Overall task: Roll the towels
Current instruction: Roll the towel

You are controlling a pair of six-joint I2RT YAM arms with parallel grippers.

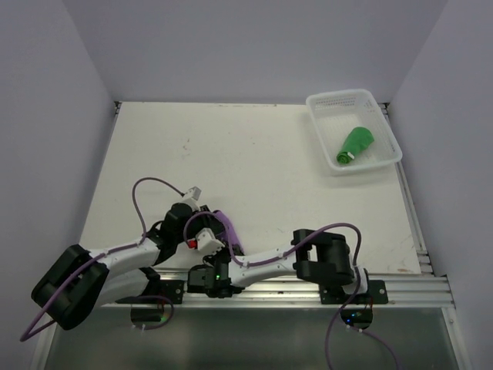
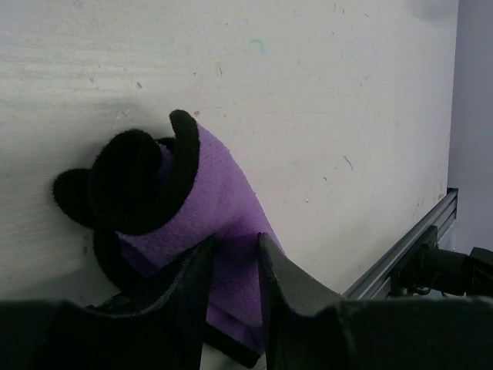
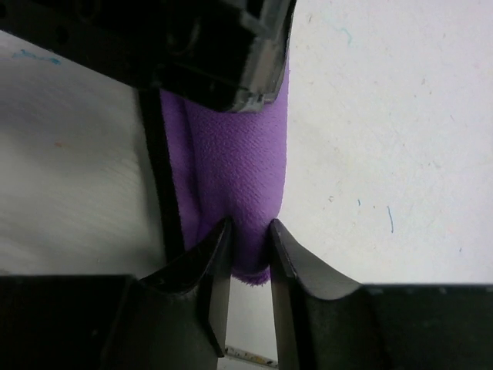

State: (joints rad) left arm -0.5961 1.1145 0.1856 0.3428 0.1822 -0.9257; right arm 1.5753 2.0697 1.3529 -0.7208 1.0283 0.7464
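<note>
One green towel (image 1: 355, 145) in one basket (image 1: 339, 99) — one purple towel (image 2: 223, 193), counter's (image 1: 231, 154) near edge, tight in left gripper (image 2: 235, 243) and right gripper (image 3: 246, 231).

White lattice basket (image 1: 343, 116) at far right corner of scuffed white table (image 1: 246, 169); aluminium rail (image 1: 408, 289) along near edge.

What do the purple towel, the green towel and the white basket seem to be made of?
Purple towel: soft matte cloth with a fine, visible weave. Its black edging looks fleecy, with fuzzy outlines.
Green towel: probably a similar cloth, since it bunches softly, but it is too small to show its weave.
Basket: likely rigid white plastic, with an even lattice of holes and a smooth rim.
</note>
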